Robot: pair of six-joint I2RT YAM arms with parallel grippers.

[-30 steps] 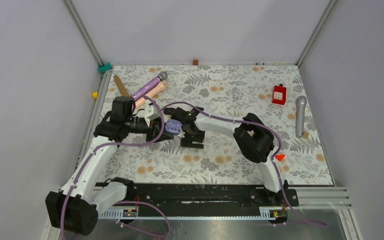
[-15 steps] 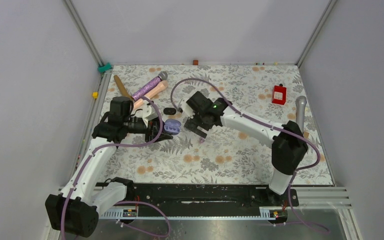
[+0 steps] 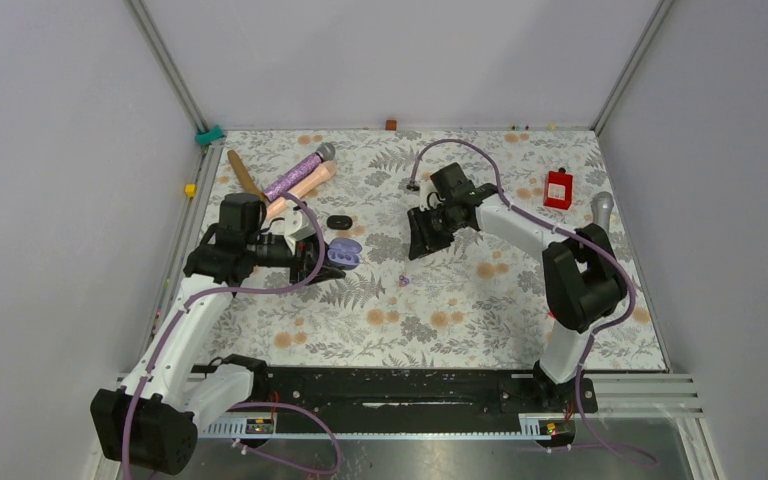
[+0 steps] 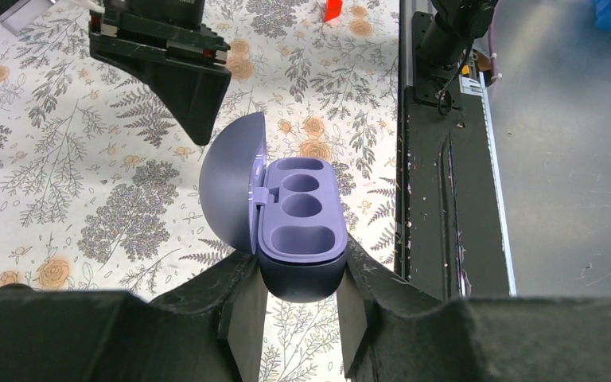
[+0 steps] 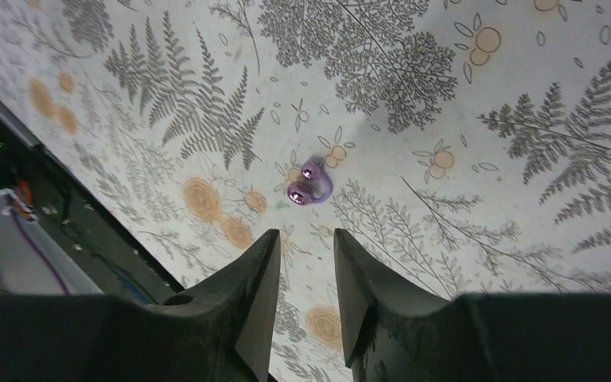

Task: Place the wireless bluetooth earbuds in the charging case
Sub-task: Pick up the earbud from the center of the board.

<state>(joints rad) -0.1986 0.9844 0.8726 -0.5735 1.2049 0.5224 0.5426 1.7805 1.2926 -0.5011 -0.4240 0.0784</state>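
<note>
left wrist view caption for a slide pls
Left gripper clamps the purple charging case, lid open, all wells empty.

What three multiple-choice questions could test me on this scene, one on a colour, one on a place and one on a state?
1. What colour is the charging case?
A. purple
B. red
C. white

2. Where is the purple earbud?
A. in the charging case
B. on the flowered table
C. on top of a microphone

3. How is the case's lid?
A. shut
B. missing
C. open

Answers:
1 A: the left wrist view shows it purple, clamped in the left gripper.
2 B: it lies on the cloth just beyond the right gripper, whose parted fingers hold nothing.
3 C: the lid stands swung back and the hollows inside are bare.
</note>
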